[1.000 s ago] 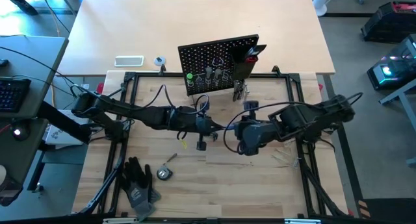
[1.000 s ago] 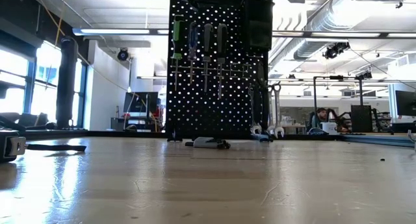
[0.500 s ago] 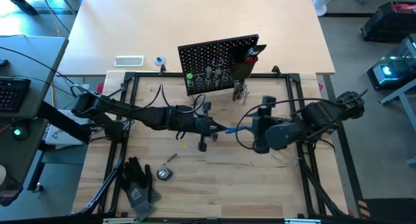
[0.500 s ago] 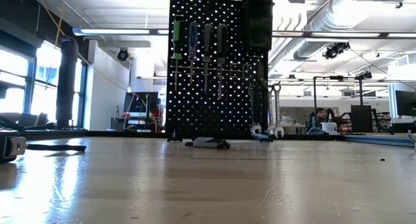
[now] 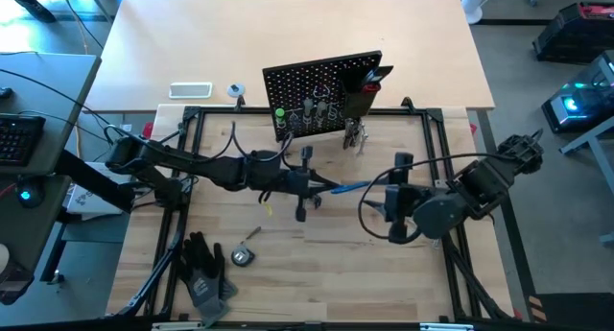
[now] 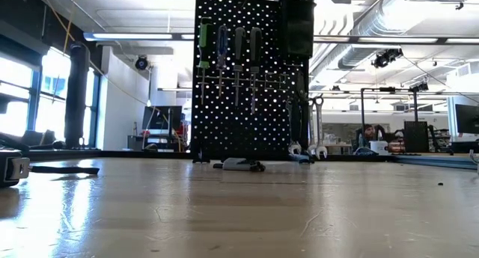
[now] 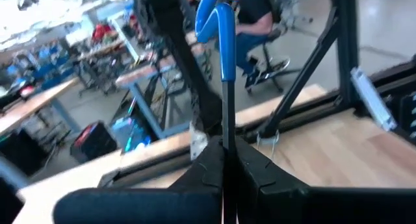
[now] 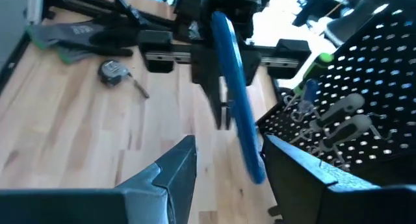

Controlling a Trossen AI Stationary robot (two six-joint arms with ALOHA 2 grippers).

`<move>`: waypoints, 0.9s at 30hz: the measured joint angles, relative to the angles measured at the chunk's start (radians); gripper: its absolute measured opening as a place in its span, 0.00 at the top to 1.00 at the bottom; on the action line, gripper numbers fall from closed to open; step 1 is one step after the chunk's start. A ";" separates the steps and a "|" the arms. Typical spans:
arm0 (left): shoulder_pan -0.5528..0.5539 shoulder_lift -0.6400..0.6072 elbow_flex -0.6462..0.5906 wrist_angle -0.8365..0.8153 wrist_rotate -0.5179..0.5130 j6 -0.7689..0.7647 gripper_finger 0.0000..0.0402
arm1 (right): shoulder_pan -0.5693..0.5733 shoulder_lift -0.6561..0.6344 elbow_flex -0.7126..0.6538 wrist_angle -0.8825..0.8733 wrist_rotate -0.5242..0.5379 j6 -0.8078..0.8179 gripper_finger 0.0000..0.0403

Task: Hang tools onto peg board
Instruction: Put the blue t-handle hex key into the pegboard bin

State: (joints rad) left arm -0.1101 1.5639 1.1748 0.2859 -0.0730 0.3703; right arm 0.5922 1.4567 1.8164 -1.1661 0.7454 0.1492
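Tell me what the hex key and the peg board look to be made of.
Hex key: thin dark shaft, likely steel, under a smooth glossy blue sleeve that looks like plastic or rubber dip. Peg board: rigid black panel with even rows of punched holes and a matte finish, probably painted metal, though plastic can't be ruled out.

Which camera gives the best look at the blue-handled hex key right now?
The left wrist view: the hex key stands clamped in the left gripper. The right wrist view shows its blue handle, the high view only a thin blue streak, the low view nothing.

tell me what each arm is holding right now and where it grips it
The left gripper holds the blue-handled hex key by its bare metal shank. The right gripper, jaws open, holds nothing.
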 joint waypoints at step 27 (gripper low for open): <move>0.000 0.000 0.000 0.268 0.214 0.052 1.00 | -0.078 0.002 0.000 0.458 -0.182 -0.384 0.81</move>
State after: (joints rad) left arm -0.1098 1.5639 1.1748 0.5539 0.1406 0.4225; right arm 0.5143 1.4590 1.8168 -0.7080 0.5638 -0.2352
